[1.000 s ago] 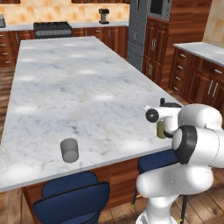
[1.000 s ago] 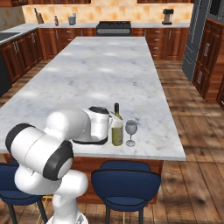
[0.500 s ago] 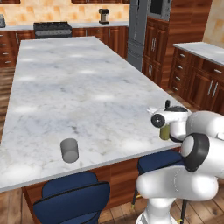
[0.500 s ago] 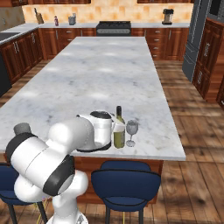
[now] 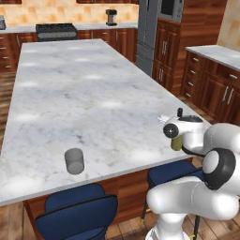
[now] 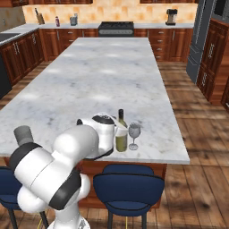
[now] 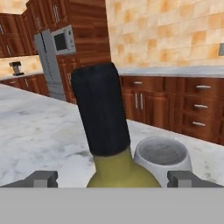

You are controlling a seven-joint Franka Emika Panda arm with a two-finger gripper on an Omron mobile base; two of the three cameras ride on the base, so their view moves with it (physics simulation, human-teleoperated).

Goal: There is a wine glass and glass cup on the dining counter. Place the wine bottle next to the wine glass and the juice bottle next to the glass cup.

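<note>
The hand (image 7: 112, 179) sits at the bottom of the hand view with its two grey fingertips (image 7: 41, 178) spread wide apart, one at lower left and one at lower right of the frame. The wine bottle (image 7: 107, 140) rises between them at centre frame, olive body low and dark neck pointing up, so its long axis runs vertically and square to the line joining the fingertips. The tips stand against the glass on both sides; the hand is spread around the bottle's wide body and holds it. In the right base view the white wrist housing lies just left of the wine bottle (image 6: 120, 134) at lower centre, level with the bottle's body. The bottle stands upright on the bench (image 6: 103, 76) near its front edge. The wine glass (image 6: 133, 135) stands immediately to the right of the bottle in that view, and its rim appears at lower right of the hand view behind the bottle shoulder; whether the two touch cannot be determined. By this layout the bottle placement appears not yet complete, and any withdrawal would need to run straight back along the approach line, away from the bottle and glass. The glass cup (image 5: 74, 161) stands at lower left of the left base view, well apart from the hand (image 5: 172, 133), along the same front edge.
</note>
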